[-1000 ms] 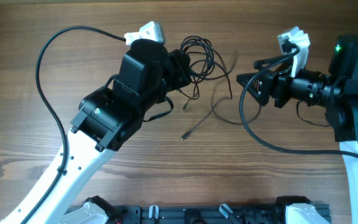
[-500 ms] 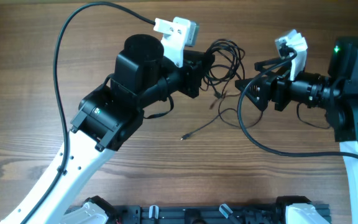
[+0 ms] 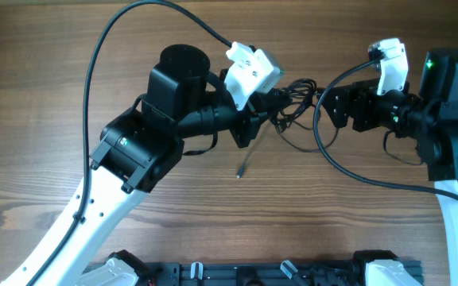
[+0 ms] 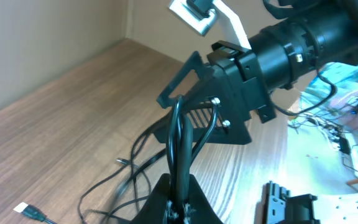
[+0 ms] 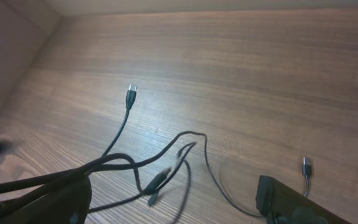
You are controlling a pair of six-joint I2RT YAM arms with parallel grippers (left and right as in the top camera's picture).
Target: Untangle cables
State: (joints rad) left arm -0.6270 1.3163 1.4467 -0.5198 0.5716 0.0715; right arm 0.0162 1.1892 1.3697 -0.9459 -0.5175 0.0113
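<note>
1. The left gripper [image 4: 179, 202] is clamping the cables [image 4: 180, 140] between closed fingers. It is holding the knotted bundle up off the wooden table [image 3: 38, 95], midway between the two arms, while loose strands are trailing down onto the wood.
2. The right gripper [image 3: 334, 105] is hovering just beside the bundle with its fingers spread and nothing in them. In its wrist view, cords are crossing the gap between them.
3. The step in hand appears to be the right claw taking over the bundle from the left claw, which then lets go. It is likely to go best if the claw closes on the looped cluster rather than a single cord.
4. Opening the left claw only once the right one has closed on the bundle is looking safest. A fast tug risks tightening the knot or dragging the bundle out of the pinch.
5. The thick camera lead [image 3: 317, 127] is looping close by and should be kept out of the closing fingers.
</note>
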